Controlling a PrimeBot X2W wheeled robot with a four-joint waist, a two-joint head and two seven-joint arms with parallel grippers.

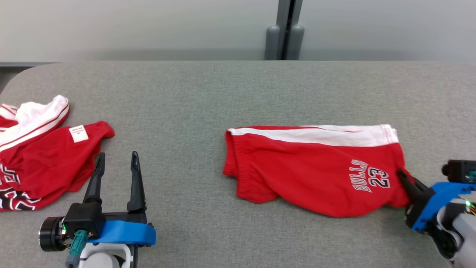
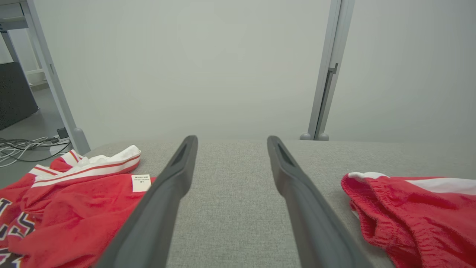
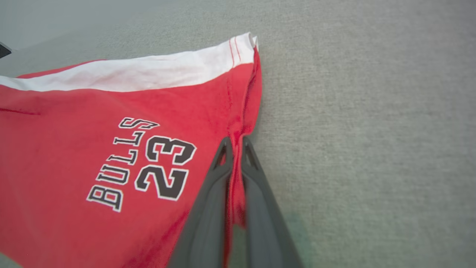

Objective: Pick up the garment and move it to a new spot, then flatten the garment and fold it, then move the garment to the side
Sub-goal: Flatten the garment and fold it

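Observation:
The garment (image 1: 308, 167) is a pair of red shorts with a white band and "BULLS 23" printed on it. It lies folded and mostly flat on the grey table, right of centre. At its near right hem, my right gripper (image 1: 401, 175) is shut on a pinch of the red cloth. The right wrist view shows that hem of the garment (image 3: 111, 123) bunched between the closed fingers of the right gripper (image 3: 235, 143). My left gripper (image 1: 117, 156) stands open over bare table at the lower left, with nothing between the fingers of the left gripper (image 2: 232, 141). The garment's waistband end (image 2: 409, 212) lies to their right.
A second red and white garment (image 1: 44, 160) lies crumpled at the table's left edge, just left of my left gripper, and its red cloth (image 2: 74, 208) fills the lower left of the left wrist view. The grey table (image 1: 223, 93) runs back to a wall with a grey post (image 1: 284, 37).

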